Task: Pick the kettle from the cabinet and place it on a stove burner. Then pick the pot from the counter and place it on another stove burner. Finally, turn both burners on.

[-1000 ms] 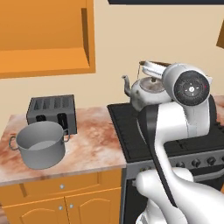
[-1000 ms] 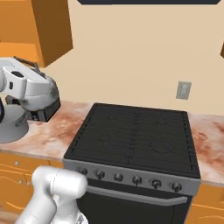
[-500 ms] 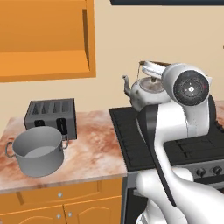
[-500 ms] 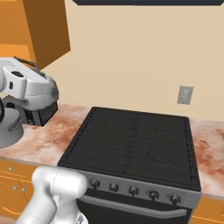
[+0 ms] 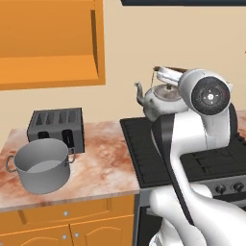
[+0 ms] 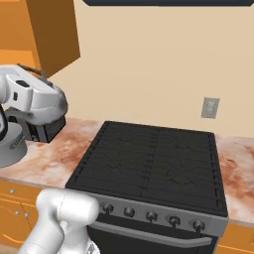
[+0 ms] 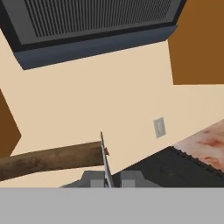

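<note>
the gripper point(image 5: 166, 73) is pressed together on the thin handle of the kettle point(image 5: 158, 97), and the kettle hangs just under it, in the air above the back left part of the stove burners point(image 5: 144, 149). in the left base view the white arm covers the right half of the kettle, so i see its spout, the lid and part of the round body, while the finger tips themselves are hard to make out against the hand. in the hand view the finger tips point(image 7: 94, 178) are cut by the lower edge, and between them stands a thin blade-like piece joined to a brown wooden bar; the body of the kettle is hidden there. in the right base view the hand is at the far left and much of the kettle shows beside it. the pot point(image 5: 41, 165) stands on the tabletop point(image 5: 103, 163), well apart from the gripper, lower and to its left, just in front of a dark toaster point(image 5: 56, 127). the orange cabinet point(image 5: 53, 38) is up and to the left of the gripper, and its top is cut off by the picture edge. the front knobs point(image 6: 151, 216) of the stove are far below the gripper.
</note>
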